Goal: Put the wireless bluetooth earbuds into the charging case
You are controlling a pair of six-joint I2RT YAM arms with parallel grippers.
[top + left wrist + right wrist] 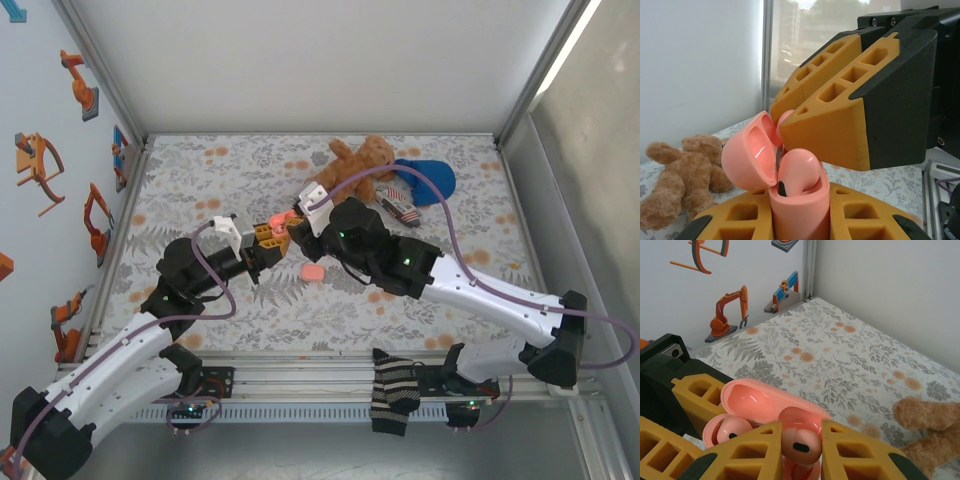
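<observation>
Bottom centre, the right hand (800, 435) is pinched on one earbud (800, 447), right at the open charging case (760, 402) the left hand (801, 227) clamps. Tiny thing, probably slick and light, so I'd pinch its sides gently. Teddy bear (927, 425) sits behind, right edge.

Two earbuds (801, 444) (732, 429), two pink cases (312, 272) (765, 402), one teddy bear (355, 160), two striped socks (392, 395) (402, 207).
</observation>
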